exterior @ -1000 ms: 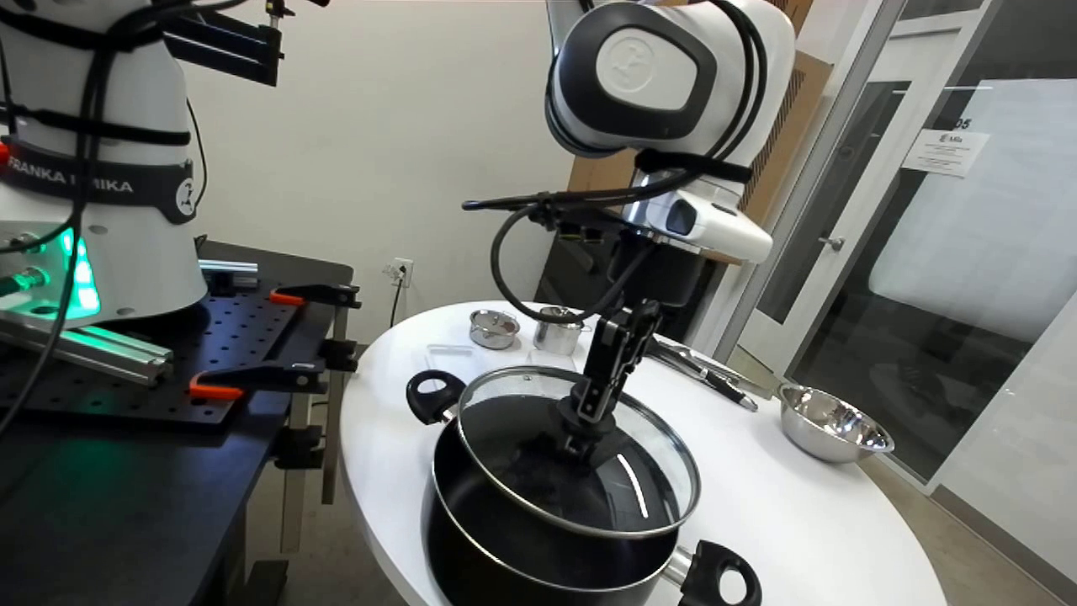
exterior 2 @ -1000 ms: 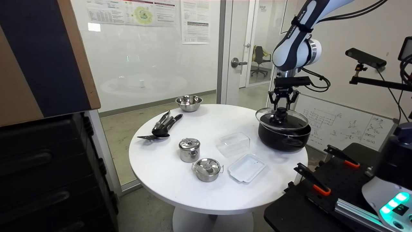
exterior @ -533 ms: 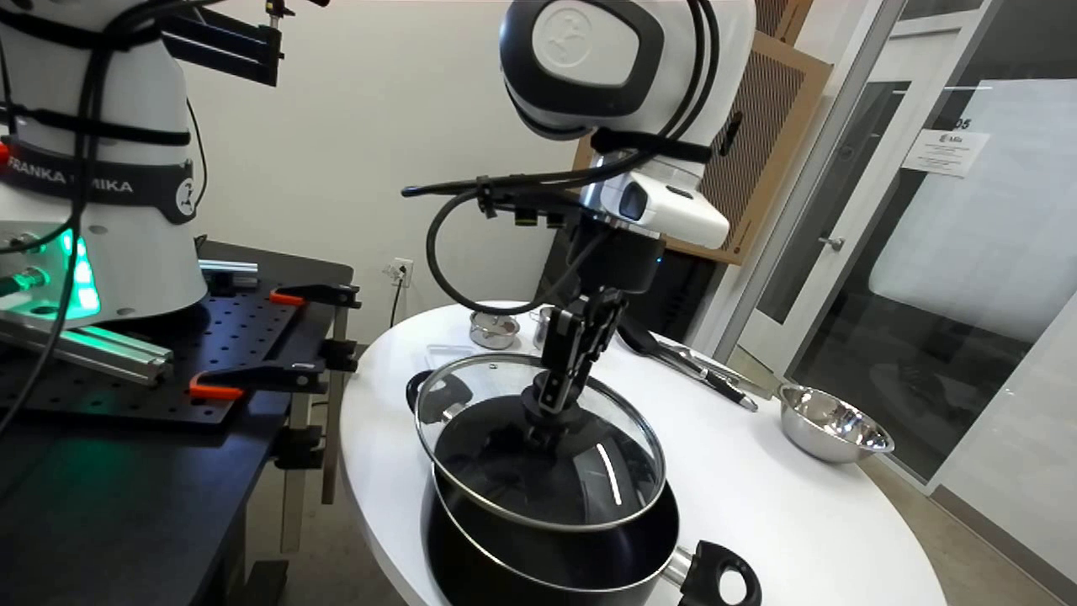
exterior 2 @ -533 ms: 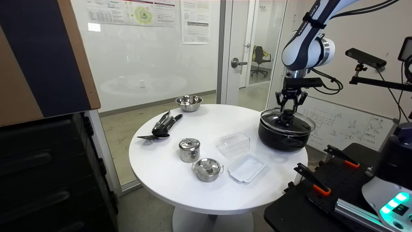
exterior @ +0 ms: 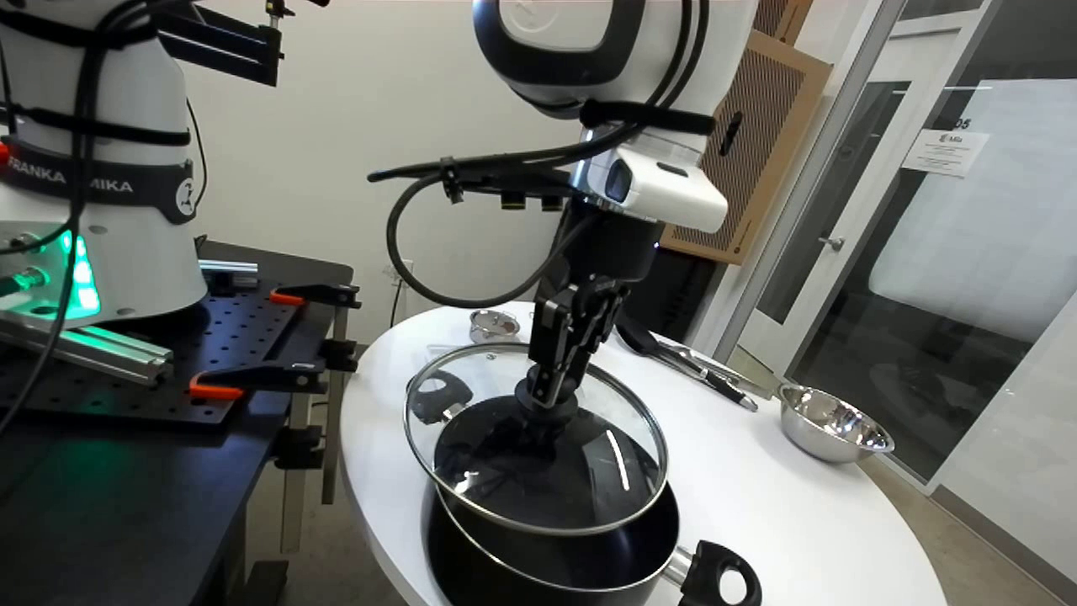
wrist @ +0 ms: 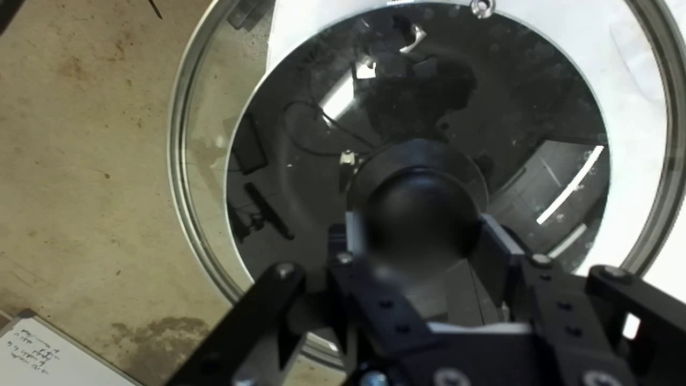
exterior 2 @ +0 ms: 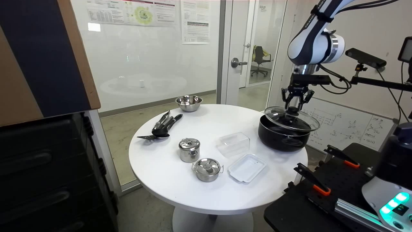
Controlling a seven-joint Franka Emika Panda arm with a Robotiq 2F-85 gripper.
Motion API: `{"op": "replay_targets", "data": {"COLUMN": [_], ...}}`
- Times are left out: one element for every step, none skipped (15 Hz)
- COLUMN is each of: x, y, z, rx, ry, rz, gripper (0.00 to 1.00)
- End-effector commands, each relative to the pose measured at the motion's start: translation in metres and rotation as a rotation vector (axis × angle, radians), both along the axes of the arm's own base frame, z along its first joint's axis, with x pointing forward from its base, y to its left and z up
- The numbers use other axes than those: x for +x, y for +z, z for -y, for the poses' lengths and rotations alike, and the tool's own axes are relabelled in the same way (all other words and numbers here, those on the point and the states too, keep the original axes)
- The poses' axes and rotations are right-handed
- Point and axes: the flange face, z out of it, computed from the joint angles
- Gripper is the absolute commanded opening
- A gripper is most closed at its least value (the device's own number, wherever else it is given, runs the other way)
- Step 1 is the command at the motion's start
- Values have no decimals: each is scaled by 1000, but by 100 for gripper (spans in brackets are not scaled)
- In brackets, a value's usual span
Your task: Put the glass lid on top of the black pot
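My gripper is shut on the black knob of the glass lid; its fingers show in both exterior views (exterior: 551,391) (exterior 2: 293,108) and in the wrist view (wrist: 418,236). The glass lid (exterior: 589,475), clear with a thin metal rim, is held above the black pot (exterior: 454,568). It is off-centre: in an exterior view the lid (exterior 2: 304,122) reaches past the right side of the pot (exterior 2: 280,141), with a gap between them. The near part of the pot's opening is uncovered in an exterior view. In the wrist view the pot's dark round opening shows through the lid (wrist: 206,177).
On the white table (exterior 2: 167,180) stand a steel bowl (exterior 2: 189,104), black utensils (exterior 2: 162,127), a lidded steel cup (exterior 2: 189,151), a small lidded steel pot (exterior 2: 207,170), a clear plastic box (exterior 2: 235,145) and a white tray (exterior 2: 247,168). The pot's handle (exterior: 719,576) sticks out.
The gripper and lid have moved left in one exterior view and right in the other, shifting across the pot. Over the last half second they have also risen slightly. The pot has not moved.
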Motion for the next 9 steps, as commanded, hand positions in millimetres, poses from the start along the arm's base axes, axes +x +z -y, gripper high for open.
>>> {"op": "replay_targets", "data": {"x": [3, 4, 6, 7, 9, 10, 12, 13, 14], "y": [9, 9, 7, 6, 5, 5, 5, 5, 6], "z": [4, 4, 4, 4, 5, 5, 8, 10, 13], "rx": [10, 9, 6, 3, 2, 2, 2, 3, 3], "ry": [-20, -23, -24, -26, -31, -35, -42, -47, -55], "rz": [30, 28, 26, 26, 24, 24, 23, 22, 23], "gripper": [26, 26, 26, 26, 26, 26, 26, 26, 26]}}
